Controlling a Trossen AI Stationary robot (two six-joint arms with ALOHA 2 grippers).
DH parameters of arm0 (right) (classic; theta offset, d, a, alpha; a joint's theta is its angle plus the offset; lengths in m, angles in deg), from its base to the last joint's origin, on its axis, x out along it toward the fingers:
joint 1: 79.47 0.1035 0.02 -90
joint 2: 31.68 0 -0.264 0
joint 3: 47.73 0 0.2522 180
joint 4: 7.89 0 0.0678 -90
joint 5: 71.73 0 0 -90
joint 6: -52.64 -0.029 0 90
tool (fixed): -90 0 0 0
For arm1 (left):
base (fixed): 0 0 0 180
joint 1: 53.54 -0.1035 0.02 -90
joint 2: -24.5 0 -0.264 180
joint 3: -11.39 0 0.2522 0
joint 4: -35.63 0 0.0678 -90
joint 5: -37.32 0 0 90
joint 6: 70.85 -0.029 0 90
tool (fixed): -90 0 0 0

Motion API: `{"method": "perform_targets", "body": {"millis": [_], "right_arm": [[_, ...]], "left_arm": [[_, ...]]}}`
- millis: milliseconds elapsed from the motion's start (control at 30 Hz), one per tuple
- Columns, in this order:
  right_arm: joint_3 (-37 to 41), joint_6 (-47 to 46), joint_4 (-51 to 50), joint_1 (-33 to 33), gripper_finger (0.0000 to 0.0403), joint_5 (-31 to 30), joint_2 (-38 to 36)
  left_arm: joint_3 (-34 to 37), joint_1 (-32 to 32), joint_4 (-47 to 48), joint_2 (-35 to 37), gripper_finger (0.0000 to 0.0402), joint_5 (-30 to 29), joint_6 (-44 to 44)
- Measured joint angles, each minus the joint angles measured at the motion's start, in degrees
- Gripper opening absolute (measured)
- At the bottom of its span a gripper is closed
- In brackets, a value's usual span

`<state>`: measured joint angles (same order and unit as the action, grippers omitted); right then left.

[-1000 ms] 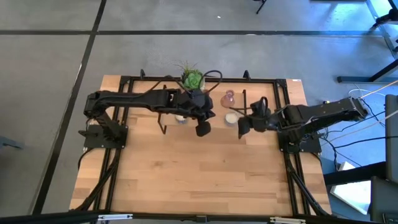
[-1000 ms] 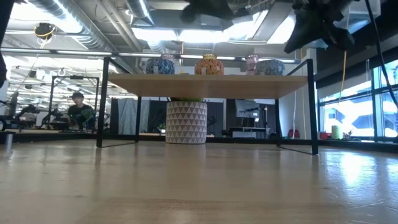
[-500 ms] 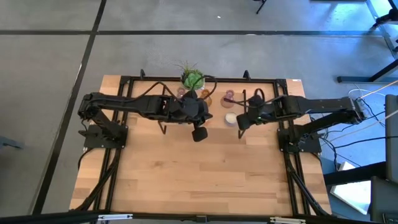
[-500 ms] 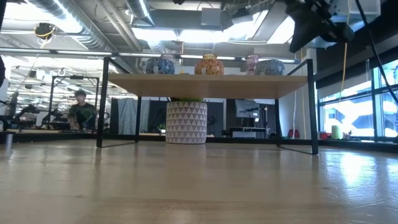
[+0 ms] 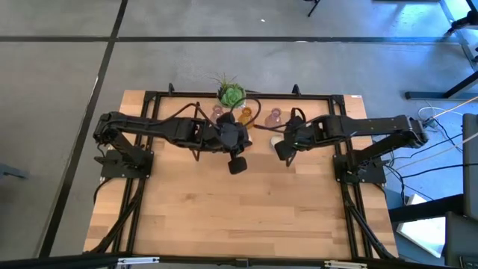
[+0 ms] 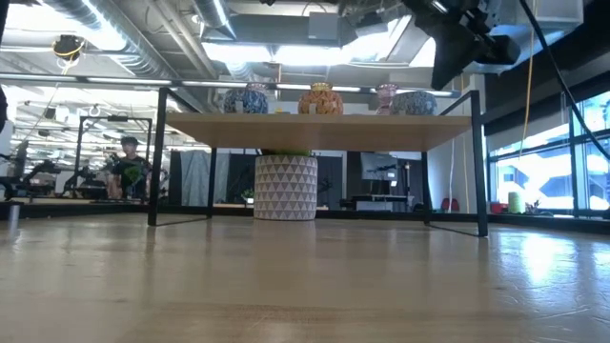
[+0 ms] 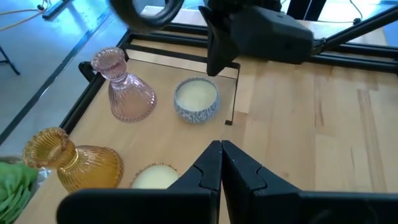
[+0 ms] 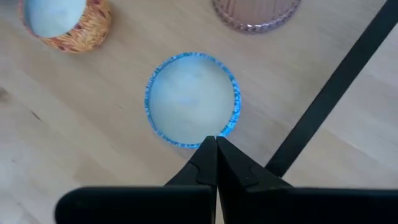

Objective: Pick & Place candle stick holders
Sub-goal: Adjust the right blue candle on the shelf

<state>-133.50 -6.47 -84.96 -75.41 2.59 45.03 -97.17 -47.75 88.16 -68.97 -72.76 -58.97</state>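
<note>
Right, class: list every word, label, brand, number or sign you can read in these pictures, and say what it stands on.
None can be read.
The candle stick holders carry only patterns, no lettering.
The white pot under the shelf shows a triangle pattern, no words.

amber holder [image 7: 71, 165]: whole in left wrist view | pink holder [image 8: 256, 12]: only base shows, neck out of right wrist view | person [image 6: 126, 167]: distant, too small for detail
</note>
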Motion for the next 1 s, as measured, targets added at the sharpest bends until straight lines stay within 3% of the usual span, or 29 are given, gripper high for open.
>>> {"method": "perform_targets", "body": {"millis": [1000], "right_arm": [[0.02,0.02,-2.51,-1.11,0.0,-2.74,0.93]], "left_arm": [[0.02,0.62,0.45,0.0,0.0002,-0.39,0.81]]}}
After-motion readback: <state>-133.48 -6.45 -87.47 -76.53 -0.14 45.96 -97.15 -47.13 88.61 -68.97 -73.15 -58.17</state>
